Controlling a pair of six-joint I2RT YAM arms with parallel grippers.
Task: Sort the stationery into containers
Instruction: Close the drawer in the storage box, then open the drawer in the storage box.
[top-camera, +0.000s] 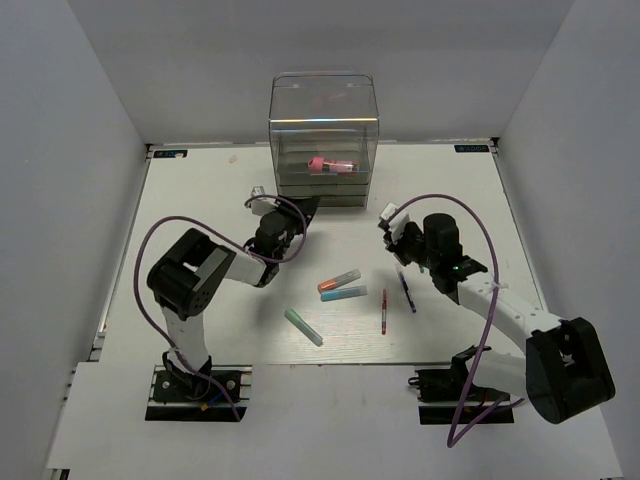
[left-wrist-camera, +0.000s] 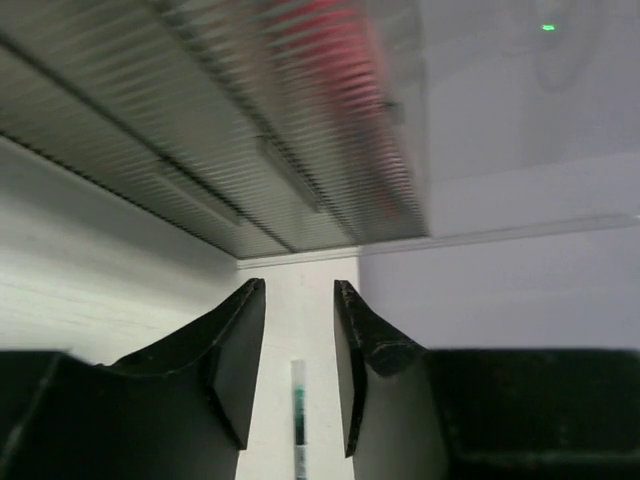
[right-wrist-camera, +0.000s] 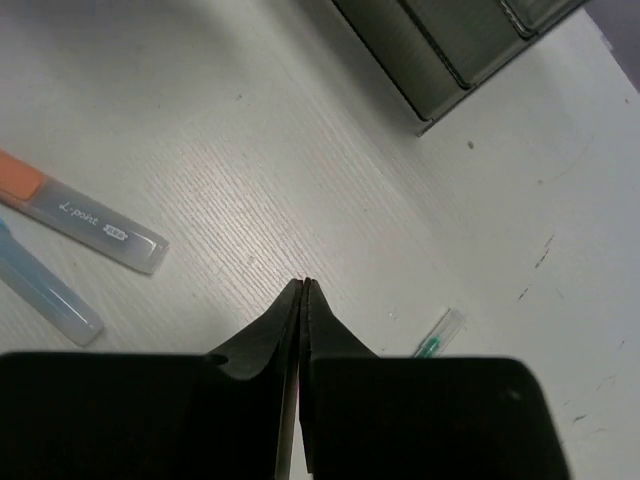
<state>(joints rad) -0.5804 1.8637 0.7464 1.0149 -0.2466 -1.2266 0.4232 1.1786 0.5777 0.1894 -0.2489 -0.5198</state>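
On the white counter (top-camera: 200, 210) lie six loose items: an orange-capped marker (top-camera: 339, 280), a light blue marker (top-camera: 344, 294), a teal-green marker (top-camera: 303, 326), one red pen, one dark pen and one clear pen with green ink. One pink-red marker (top-camera: 331, 165) lies inside the single clear organiser (top-camera: 323, 120) at the far edge. The orange-capped marker carries small print ending in "point". The left gripper (left-wrist-camera: 300, 285) has its jaws released, holding nothing. The right gripper (right-wrist-camera: 303, 283) has its jaws clenched together, empty.

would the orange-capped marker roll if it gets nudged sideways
Possibly: the orange-capped marker lies flat on the white table, with nothing to stop it but the light blue marker close beside it. Its translucent body looks like hard plastic, so it should stay stiff. That glossy casing may slip in a grip.
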